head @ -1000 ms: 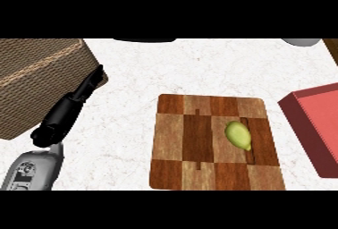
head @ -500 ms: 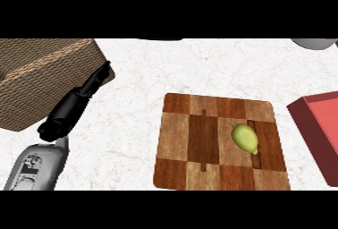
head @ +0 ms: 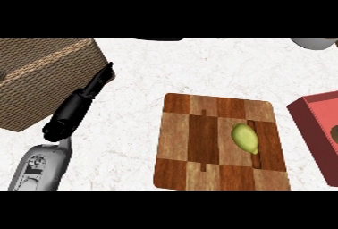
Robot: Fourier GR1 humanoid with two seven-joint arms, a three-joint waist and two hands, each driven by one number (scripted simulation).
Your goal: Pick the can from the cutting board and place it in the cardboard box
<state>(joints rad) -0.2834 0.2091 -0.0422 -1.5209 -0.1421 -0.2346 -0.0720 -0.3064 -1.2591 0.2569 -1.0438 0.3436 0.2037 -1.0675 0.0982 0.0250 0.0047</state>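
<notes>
On the white speckled stone counter (head: 171, 80) lies a checkered brown wooden cutting board (head: 198, 147), and the only thing on it is a small pale green, pear-shaped object (head: 245, 137) resting on its side toward the board's right half; no can shows anywhere, so the task's word and the view disagree; the brown woven wicker basket (head: 40, 76) stands well apart at the upper left; a red open-topped box (head: 317, 129) sits just off the board's right edge; the left hand (head: 99, 82) stretches up from its grey forearm beside the wicker basket, fingers straight and holding nothing; the right hand is out of sight; the green object looks light, smooth and rounded, likely to roll or slip, so taking it across its broad middle seems wisest.
</notes>
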